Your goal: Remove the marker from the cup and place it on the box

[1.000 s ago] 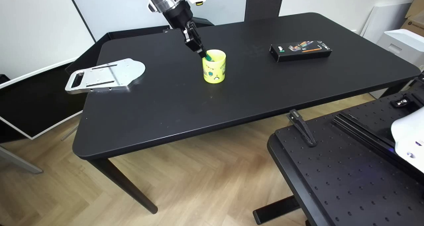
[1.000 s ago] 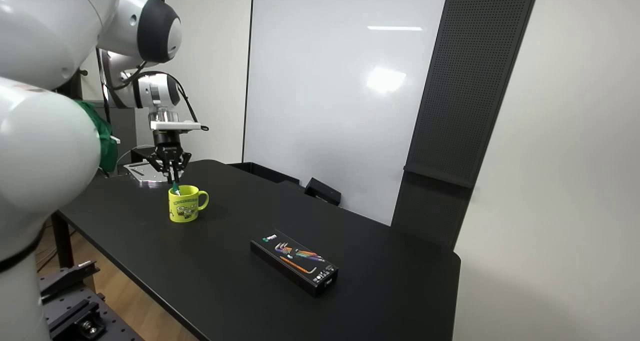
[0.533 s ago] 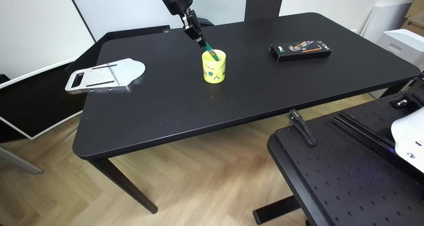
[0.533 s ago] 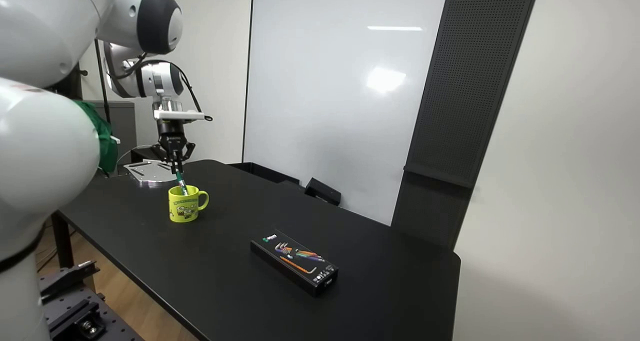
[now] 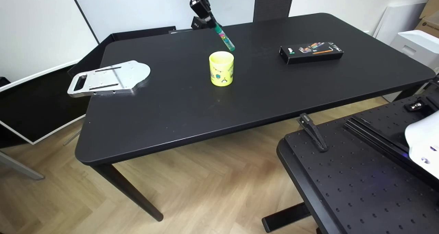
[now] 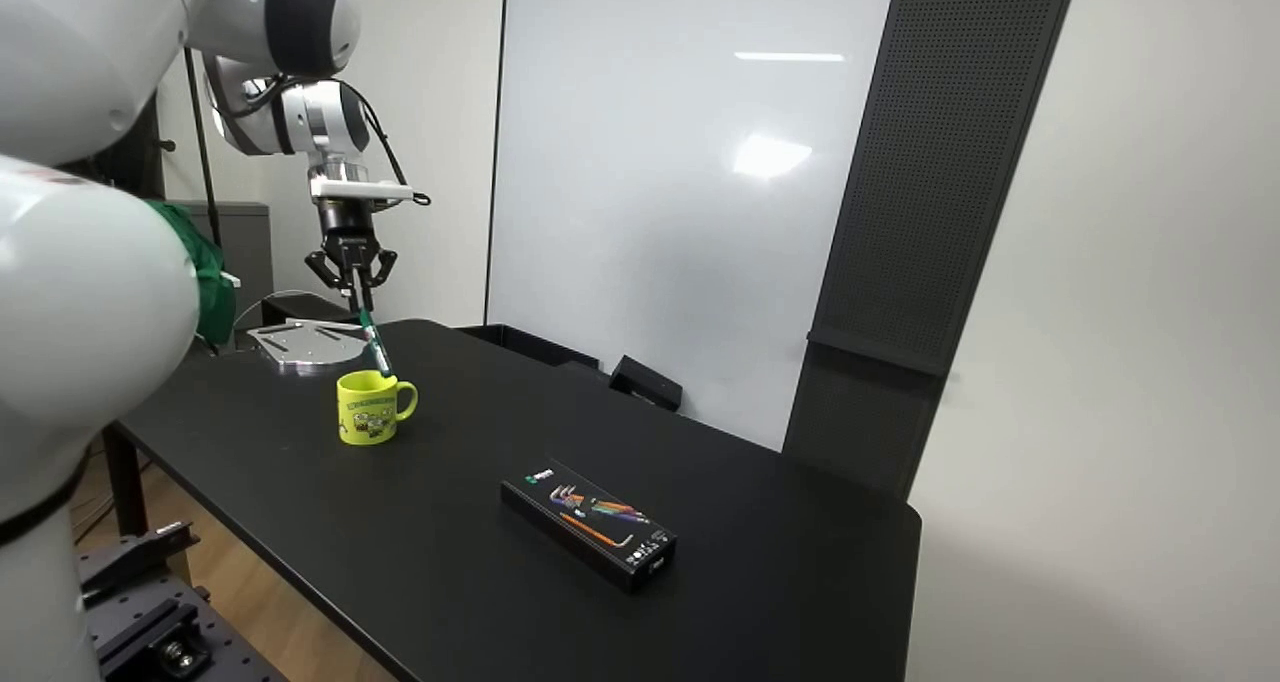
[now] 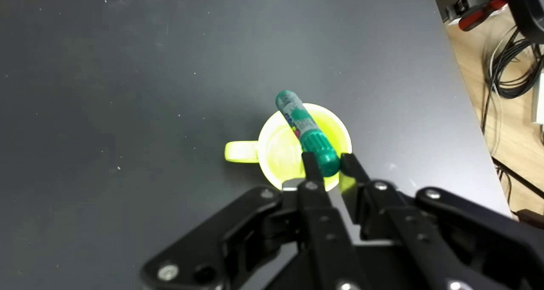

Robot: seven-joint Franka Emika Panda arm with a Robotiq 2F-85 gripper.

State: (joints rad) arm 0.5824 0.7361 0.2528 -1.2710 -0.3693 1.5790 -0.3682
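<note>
- Table [image 5: 164,110]: dark, flat; carries the box [image 5: 311,53] and the cup [image 5: 221,71].
- Box: low, black, right of the cup in both exterior views. I judge its top suitable, though the round marker [image 5: 225,38] could roll.
- Hand [image 7: 329,164]: narrowed onto the marker's green end, with a ribbed band showing just ahead of the grip.
- Cup: yellow-green, upright, handled; I find the marker out of it.
- Marker: held tilted in the hand; in an exterior view its lower end [image 5: 231,47] is above and apart from the rim. I expect it light, stiff and smooth, apt to swivel on so short a hold. For any regrasp I would specify the ribbed band or mid-barrel. Should the green end be a cap, tugging may part it. Appearance: slim, teal-green at both ends, pale printed label between, with pink and yellow spots.
</note>
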